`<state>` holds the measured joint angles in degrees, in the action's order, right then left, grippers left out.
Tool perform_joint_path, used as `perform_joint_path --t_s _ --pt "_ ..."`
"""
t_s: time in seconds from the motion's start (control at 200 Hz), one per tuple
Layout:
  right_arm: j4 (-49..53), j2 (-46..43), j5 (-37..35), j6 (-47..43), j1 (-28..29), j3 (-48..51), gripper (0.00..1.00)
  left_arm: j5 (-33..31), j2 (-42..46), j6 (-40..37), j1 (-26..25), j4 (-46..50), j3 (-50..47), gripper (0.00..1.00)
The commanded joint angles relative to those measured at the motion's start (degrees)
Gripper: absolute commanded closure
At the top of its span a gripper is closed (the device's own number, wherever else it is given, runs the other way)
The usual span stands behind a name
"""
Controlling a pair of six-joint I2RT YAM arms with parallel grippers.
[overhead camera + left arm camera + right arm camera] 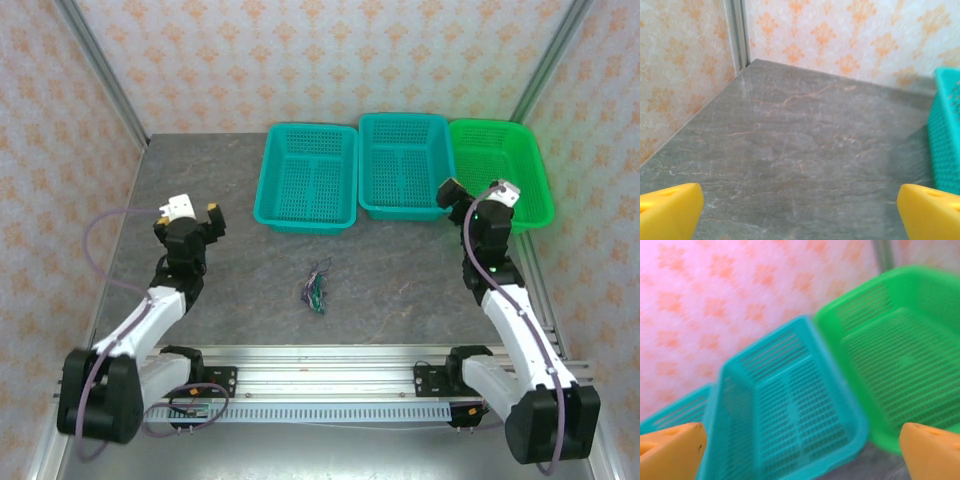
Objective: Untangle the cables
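The cables [317, 289] lie as a small knotted clump of black, green and whitish wire on the grey table, midway between the two arms. My left gripper [192, 212] stands open at the left, well away from the clump, its yellow fingertips [670, 210] wide apart over bare table. My right gripper [476, 192] stands open at the right, raised near the baskets' front edge. In the right wrist view its orange fingertips [670, 450] frame the middle teal basket [790, 405] with nothing between them.
Three baskets line the back of the table: a teal basket [307, 177] at the left, a second teal basket [404, 165] in the middle, a green basket [502, 170] at the right. Patterned walls [250, 60] close in the back and sides. A metal rail [320, 385] runs along the near edge.
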<state>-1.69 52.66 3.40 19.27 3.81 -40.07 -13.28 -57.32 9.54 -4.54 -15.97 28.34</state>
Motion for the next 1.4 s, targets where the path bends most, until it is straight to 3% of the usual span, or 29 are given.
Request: perform_joint_path --t_s 0.0,0.085,0.25,0.415,0.505,0.626,0.901,1.061,1.131,1.256,1.396 --pt "15.7 1.7 15.9 5.8 3.0 -3.6 0.0 5.5 5.8 11.7 -1.9 20.6 6.6 0.0" --pt "21.3 3.9 18.5 4.1 9.5 -7.9 0.0 12.6 7.8 20.4 -5.8 28.9 10.4 0.02" --pt "27.6 9.6 20.5 2.5 23.7 -13.3 0.02 16.8 4.3 35.2 -18.9 37.3 14.0 0.22" --pt "25.2 13.5 22.3 4.4 31.3 -13.6 0.03 15.4 -4.0 39.1 -32.1 36.8 15.6 0.39" --pt "24.2 14.8 21.9 5.2 32.5 -12.8 0.04 17.3 -9.8 40.2 -36.1 32.7 15.9 0.48" --pt "25.3 14.8 19.6 5.1 32.6 -12.1 0.05 19.3 -18.3 39.1 -38.1 31.7 19.3 0.54" --pt "24.8 13.5 19.4 6.1 32.6 -9.2 0.05 16.6 -30.9 37.4 -39.0 29.4 24.7 0.55" --pt "25.2 12.8 18.8 6.1 32.6 -8.4 0.05 11.2 -34.2 38.6 -39.0 29.2 25.6 0.74" --pt "25.2 12.6 18.3 6.0 32.6 -7.8 0.05 10.8 -34.9 38.2 -38.9 28.9 25.6 1.0" --pt "23.9 12.3 18.6 5.5 32.6 -5.9 0.05 11.6 -33.7 37.9 -38.9 28.2 25.2 1.0" --pt "15.8 12.3 20.9 7.7 33.1 -0.8 0.06 14.1 -31.3 37.0 -38.9 28.2 25.0 1.0"
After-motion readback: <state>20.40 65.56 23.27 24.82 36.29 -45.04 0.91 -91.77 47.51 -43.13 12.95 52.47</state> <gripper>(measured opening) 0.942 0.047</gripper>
